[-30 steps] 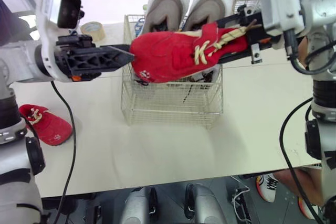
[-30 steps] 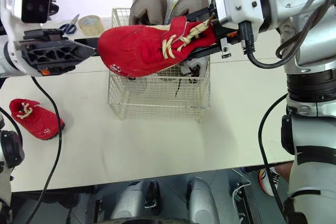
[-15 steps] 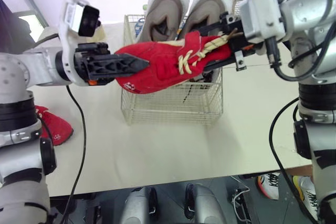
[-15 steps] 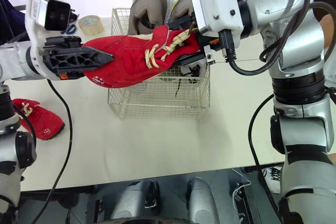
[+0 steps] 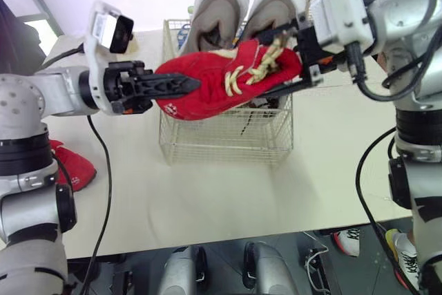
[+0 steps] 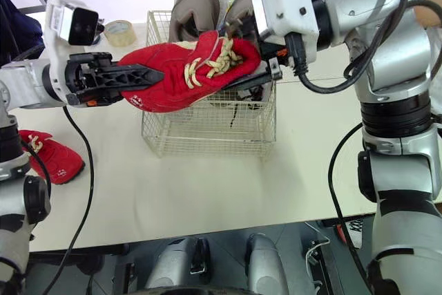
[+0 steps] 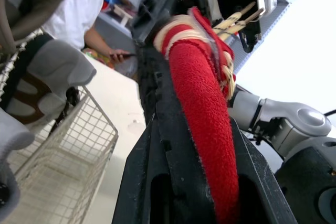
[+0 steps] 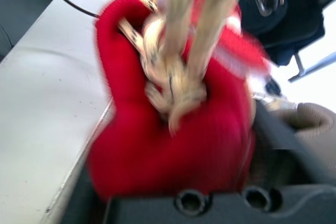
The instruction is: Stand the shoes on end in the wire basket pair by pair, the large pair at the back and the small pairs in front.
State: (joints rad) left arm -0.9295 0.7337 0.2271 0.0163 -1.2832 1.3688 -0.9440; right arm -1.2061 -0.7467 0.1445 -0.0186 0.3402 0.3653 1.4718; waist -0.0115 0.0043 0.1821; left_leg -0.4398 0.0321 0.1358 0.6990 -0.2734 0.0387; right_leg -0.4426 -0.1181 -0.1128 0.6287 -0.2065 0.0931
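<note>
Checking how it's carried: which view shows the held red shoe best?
Left eye view: the whole red shoe shows, toe to heel. The left wrist view shows it edge-on; the right wrist view shows its laces and heel up close.

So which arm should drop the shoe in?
Probably left: the left end effector grips the red shoe by its toe over the wire basket; the right end effector is letting go of the laced end.

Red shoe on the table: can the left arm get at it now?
Probably not yet: the left gripper is shut on the held shoe above the basket, with the right gripper on its other end. Once it lets go, the table shoe lies unobstructed nearby.
</note>
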